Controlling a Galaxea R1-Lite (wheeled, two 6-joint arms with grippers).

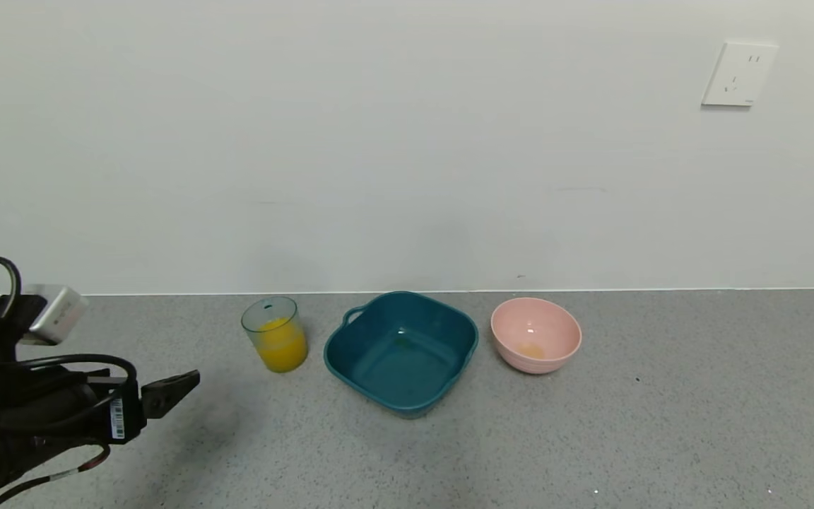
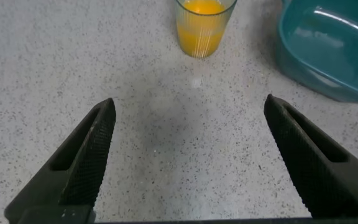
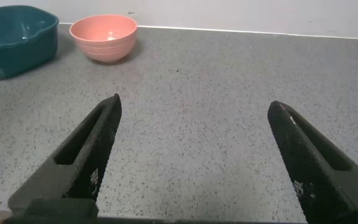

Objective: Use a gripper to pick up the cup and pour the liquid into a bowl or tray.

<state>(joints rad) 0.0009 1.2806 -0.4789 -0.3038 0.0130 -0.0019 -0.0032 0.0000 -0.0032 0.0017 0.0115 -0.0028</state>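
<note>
The cup (image 1: pixel 275 343) stands upright on the grey counter, about half full of orange-yellow liquid (image 1: pixel 282 350). It also shows in the left wrist view (image 2: pixel 202 25). The dark teal basin (image 1: pixel 401 351) sits just right of it, seemingly empty; its corner shows in the left wrist view (image 2: pixel 328 50). My left gripper (image 1: pixel 184 385) hovers well above the counter at the front left, short of the cup, open and empty (image 2: pixel 190 107). My right gripper (image 3: pixel 192 106) is open and empty over bare counter, out of the head view.
A pink bowl (image 1: pixel 535 334) with a little yellow residue stands right of the basin, also in the right wrist view (image 3: pixel 103 37). A white wall runs close behind the vessels. A wall socket (image 1: pixel 738 73) is at the upper right.
</note>
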